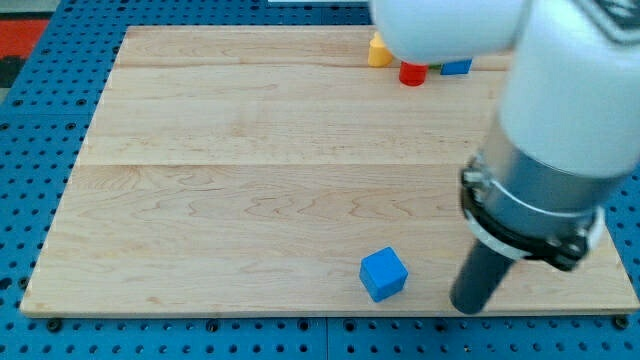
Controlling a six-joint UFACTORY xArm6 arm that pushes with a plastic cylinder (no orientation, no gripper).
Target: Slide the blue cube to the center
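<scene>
One blue cube [384,274] is sitting near the view's bottom edge of the wooden board [250,170], a little right of the board's middle line and well below its centre. It is resting flat, turned slightly so that a corner is pointing toward the view's bottom.

My tip [468,304] is standing just to the view's right of the blue cube, at about the same depth and slightly lower in the view. A narrow strip of bare wood is showing between the two, so they are not touching. The dark rod is rising up and to the right from the tip into a grey collar, and the white arm [560,90] is filling the view's right side and upper right corner. No gripper is fitted, so no open or closed state is applying; the rod is holding nothing.

Moving farther back, the middle of the board is showing only wood grain.

At the view's top edge, three small blocks are grouped right of centre, partly under the white arm: a yellow block [378,51] on the left, a red cylinder-like block [412,74] just beside it, and a second blue block [456,67] on the right. A sliver of green is showing between the red and blue ones; its shape is not clear.

A blue pegboard table [40,100] is surrounding the board.
</scene>
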